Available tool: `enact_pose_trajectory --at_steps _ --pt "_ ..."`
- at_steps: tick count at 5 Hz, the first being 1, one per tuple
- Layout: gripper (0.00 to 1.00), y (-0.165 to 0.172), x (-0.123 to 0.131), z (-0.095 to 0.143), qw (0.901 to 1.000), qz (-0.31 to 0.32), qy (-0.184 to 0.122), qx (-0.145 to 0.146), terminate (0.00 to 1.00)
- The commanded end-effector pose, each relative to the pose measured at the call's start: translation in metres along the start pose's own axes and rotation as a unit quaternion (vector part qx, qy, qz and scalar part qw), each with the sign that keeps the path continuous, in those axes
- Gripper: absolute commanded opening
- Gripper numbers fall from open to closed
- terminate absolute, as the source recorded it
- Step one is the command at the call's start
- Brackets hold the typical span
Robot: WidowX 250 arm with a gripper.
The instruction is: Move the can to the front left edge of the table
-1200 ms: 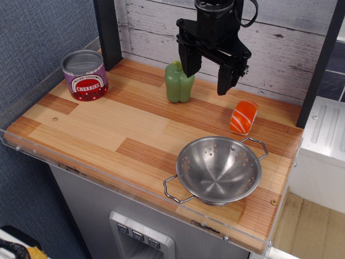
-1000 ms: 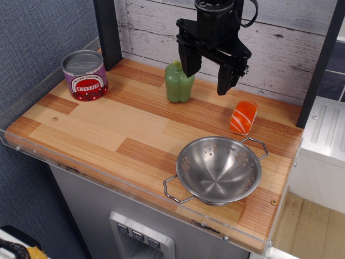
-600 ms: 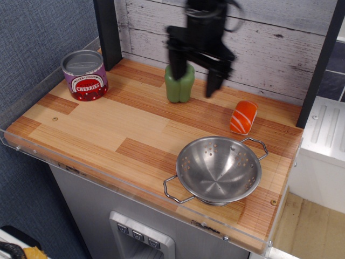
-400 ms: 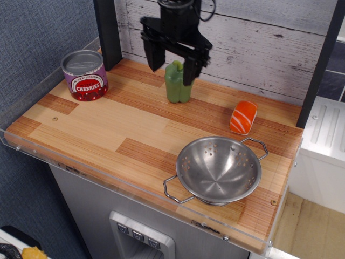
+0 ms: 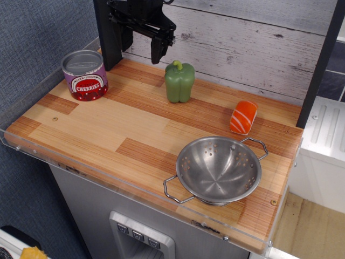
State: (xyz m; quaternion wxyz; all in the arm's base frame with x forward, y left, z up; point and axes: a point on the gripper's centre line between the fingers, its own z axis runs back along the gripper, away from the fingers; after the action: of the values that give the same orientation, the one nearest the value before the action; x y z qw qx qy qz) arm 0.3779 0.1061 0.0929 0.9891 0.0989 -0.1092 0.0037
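The can (image 5: 84, 75) is a short wide tin with a grey lid and a purple-and-red "CHERRIES" label. It stands upright at the back left of the wood-plank table (image 5: 108, 129). My black gripper (image 5: 141, 47) hangs open and empty above the table's back edge, between the can and the green pepper (image 5: 179, 81). It is to the right of the can and higher than it, touching nothing. Its left finger overlaps the dark post behind it.
A steel colander (image 5: 218, 169) sits at the front right. An orange-and-white sushi piece (image 5: 243, 116) lies at the right. A dark upright post (image 5: 108, 32) stands just behind the can. A clear acrylic rim (image 5: 64, 162) runs along the table's front and left edges.
My gripper has swept left along the back of the table, from right of and above the pepper to left of it, nearer the can. It stays open. The objects have not moved.
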Motion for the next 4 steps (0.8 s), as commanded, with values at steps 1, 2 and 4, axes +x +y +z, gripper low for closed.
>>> enact_pose_trajectory --at_steps 1,2,4 --pt "1.00 0.056 0.007 -0.010 0.9988 0.039 -0.029 0.011 0.00" --pt "1.00 0.072 0.011 -0.020 0.9988 0.029 -0.029 0.025 0.00" --pt "1.00 0.086 -0.001 -0.036 0.9977 0.023 -0.058 0.024 0.00"
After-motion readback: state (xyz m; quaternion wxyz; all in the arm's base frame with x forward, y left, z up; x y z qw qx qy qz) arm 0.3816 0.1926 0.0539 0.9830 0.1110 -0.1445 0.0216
